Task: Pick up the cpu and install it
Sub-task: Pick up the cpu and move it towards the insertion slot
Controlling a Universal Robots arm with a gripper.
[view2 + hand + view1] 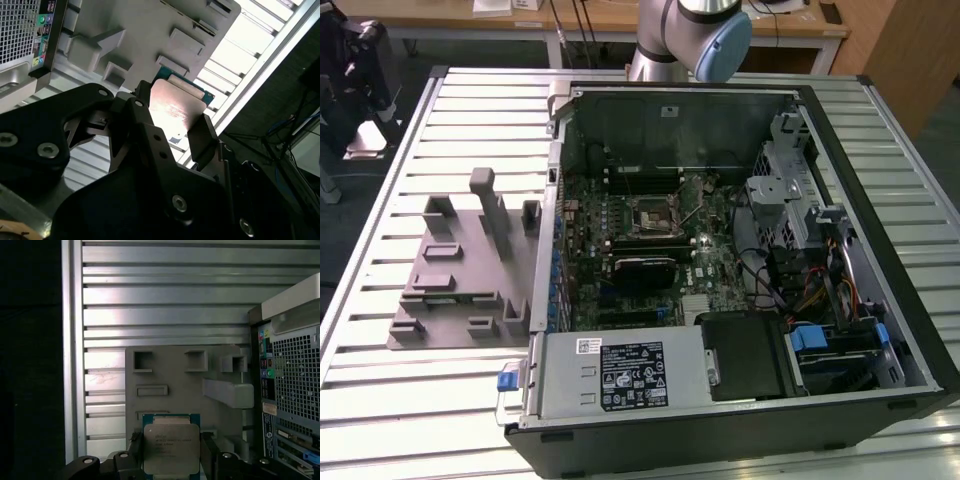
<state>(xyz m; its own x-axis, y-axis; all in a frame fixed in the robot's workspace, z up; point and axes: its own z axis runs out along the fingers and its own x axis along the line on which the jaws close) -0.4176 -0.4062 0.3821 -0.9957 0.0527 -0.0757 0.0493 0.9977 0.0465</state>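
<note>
Second wrist view shows the pincer clenched on the cpu by opposite edges, so such a slim hold could let it tilt or drop.

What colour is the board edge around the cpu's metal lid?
Teal-green on the cpu, clearest in the first wrist view.

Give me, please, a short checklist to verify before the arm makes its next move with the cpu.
1. cpu gripped between the fingers of the hand: ok.
2. cpu hangs clear above the grey fixture tray: ok.
3. Side of the computer case open, motherboard exposed: ok.
4. Board socket empty and unlatched: cannot tell.
5. cpu turned to match the socket: cannot tell.
</note>
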